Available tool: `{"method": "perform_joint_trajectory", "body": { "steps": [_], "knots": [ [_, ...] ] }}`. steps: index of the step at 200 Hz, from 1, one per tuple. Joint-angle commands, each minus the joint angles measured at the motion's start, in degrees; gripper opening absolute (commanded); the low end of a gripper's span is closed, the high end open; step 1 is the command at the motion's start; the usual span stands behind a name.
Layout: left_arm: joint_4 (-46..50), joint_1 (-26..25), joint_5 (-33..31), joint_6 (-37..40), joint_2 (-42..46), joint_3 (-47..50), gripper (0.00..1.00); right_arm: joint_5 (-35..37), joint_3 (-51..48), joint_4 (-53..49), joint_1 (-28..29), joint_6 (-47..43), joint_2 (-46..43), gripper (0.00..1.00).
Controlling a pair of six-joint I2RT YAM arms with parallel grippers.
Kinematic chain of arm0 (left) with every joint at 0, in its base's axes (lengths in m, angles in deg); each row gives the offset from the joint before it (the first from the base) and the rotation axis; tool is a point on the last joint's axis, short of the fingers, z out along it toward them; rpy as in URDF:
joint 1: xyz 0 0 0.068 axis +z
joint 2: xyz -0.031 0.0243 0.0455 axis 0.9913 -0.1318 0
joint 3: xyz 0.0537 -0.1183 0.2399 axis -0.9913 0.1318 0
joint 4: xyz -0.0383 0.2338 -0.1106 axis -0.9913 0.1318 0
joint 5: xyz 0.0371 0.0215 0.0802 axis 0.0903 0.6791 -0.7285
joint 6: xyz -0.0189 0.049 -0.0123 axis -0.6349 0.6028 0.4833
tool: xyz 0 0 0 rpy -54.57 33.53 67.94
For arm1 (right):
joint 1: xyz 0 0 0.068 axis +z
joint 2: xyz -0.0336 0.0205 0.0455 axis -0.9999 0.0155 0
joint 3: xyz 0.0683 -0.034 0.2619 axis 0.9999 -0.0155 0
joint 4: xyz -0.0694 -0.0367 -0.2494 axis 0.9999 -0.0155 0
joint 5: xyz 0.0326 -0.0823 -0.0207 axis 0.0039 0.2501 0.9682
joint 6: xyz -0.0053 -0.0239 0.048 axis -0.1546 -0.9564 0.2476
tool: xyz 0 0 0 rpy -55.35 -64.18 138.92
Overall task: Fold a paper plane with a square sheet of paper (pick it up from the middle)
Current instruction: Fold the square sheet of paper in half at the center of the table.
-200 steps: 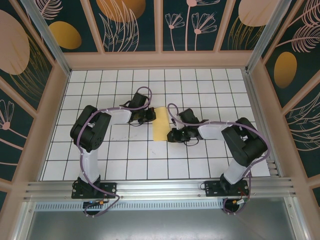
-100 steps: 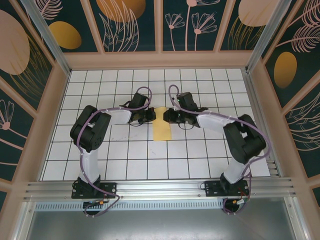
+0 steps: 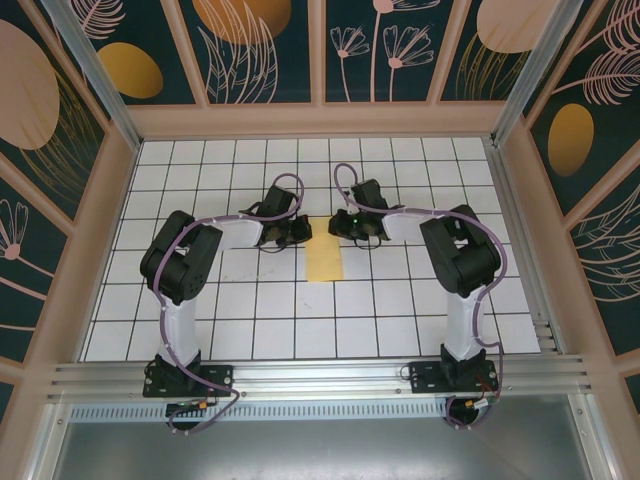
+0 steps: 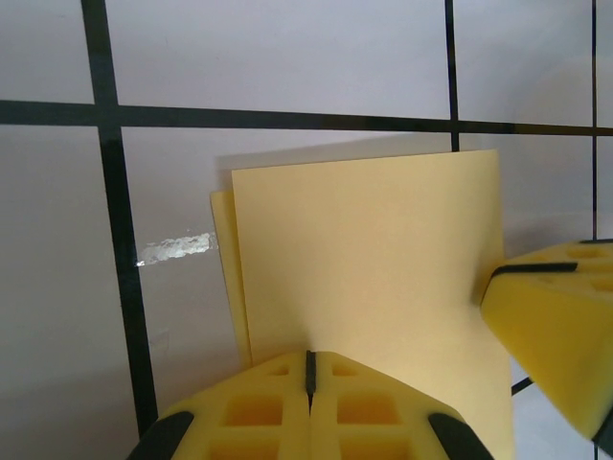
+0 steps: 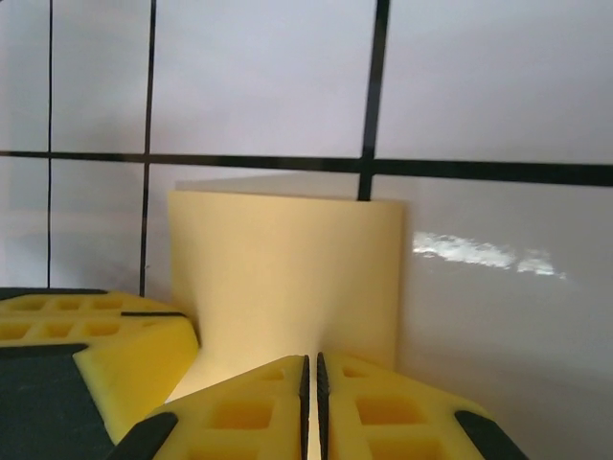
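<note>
Lying on the table: the square sheet of paper, folded into a narrow pale-yellow strip, flat on the white grid tiles midway between the two arms, its long side running away from the bases
Sheet layers: the left wrist view shows two layers, one on the other, with the lower layer's edge peeking out along the left side
Left side: left gripper at the strip's far end, over its left edge; jaws clenched, yellow pads meeting along a thin seam; the sheet runs under the tips
Right side: right gripper at the same far end, over the right edge, just beside the left gripper; jaws closed on themselves, only a hairline gap between them
Contact: whether either pair of tips presses the paper cannot be told
Tile mark: shiny streak just left of the sheet
</note>
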State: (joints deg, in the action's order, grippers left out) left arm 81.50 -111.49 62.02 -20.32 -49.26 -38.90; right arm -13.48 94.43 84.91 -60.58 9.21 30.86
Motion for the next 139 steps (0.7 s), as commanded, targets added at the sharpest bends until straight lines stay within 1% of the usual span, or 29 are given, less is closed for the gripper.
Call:
{"method": "perform_joint_trajectory", "body": {
  "steps": [1,35,71,87,108,139],
  "knots": [
    [8.0,0.4,-8.3,0.7,-4.1,3.5,0.04,2.6,1.1,-0.3,-0.7,0.7,2.3,0.13],
    [9.4,0.5,-8.9,1.0,-3.8,3.4,0.04,4.4,1.8,-2.3,-0.7,1.2,3.4,0.13],
    [10.0,0.5,-9.1,0.9,-2.8,3.4,0.04,4.5,4.2,-4.2,0.3,-0.9,-2.9,0.13],
    [9.7,0.4,-9.1,0.8,-2.9,3.3,0.04,3.2,5.6,-4.8,0.6,-1.4,-3.7,0.13],
    [9.3,0.5,-9.1,0.5,-3.1,3.4,0.04,1.8,7.7,-5.5,0.8,-1.5,-1.1,0.13],
    [9.2,0.5,-9.0,0.5,-3.0,3.8,0.04,2.1,10.0,-5.7,0.8,-1.2,3.3,0.13]
  ]
}}
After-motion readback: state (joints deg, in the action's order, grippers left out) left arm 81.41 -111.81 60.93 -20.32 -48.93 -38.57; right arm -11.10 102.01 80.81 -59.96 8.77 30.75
